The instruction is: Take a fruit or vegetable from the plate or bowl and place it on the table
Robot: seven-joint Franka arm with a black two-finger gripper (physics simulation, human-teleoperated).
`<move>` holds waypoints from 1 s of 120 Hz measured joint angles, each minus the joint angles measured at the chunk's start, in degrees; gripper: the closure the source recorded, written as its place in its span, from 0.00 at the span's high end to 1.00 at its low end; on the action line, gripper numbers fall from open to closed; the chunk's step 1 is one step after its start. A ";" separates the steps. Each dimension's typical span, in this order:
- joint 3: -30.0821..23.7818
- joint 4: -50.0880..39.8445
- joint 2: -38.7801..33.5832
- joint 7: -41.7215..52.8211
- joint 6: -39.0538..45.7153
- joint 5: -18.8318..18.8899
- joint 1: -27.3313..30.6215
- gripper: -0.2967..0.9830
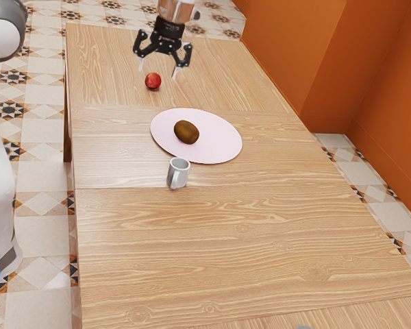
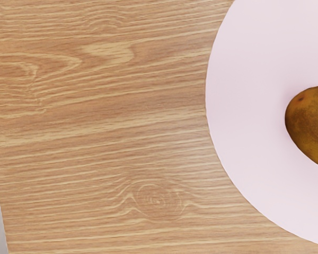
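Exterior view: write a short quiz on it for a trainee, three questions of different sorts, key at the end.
1. True or false: the brown produce lies on the pale pink plate.
2. Which object has a handle?
a) the red fruit
b) the brown produce
c) the grey mug
3. Fill in one word: the fingers of the end effector are spread apart, so it is ____.

Key: 1 true; 2 c; 3 open.

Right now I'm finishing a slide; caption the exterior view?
Open gripper above the table; brown fruit on the plate, red fruit and mug off it.
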 joint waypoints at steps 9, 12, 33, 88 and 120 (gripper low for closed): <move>0.01 1.12 1.17 -1.86 0.01 0.05 2.57 0.77; 0.01 1.56 1.68 -2.47 0.01 0.04 2.77 0.77; -0.48 3.35 4.07 -6.36 0.70 -0.87 0.63 0.77; 0.02 2.70 12.61 -19.54 11.82 -8.62 -0.40 0.77; 0.19 1.32 14.92 -30.22 15.85 -8.99 4.40 0.77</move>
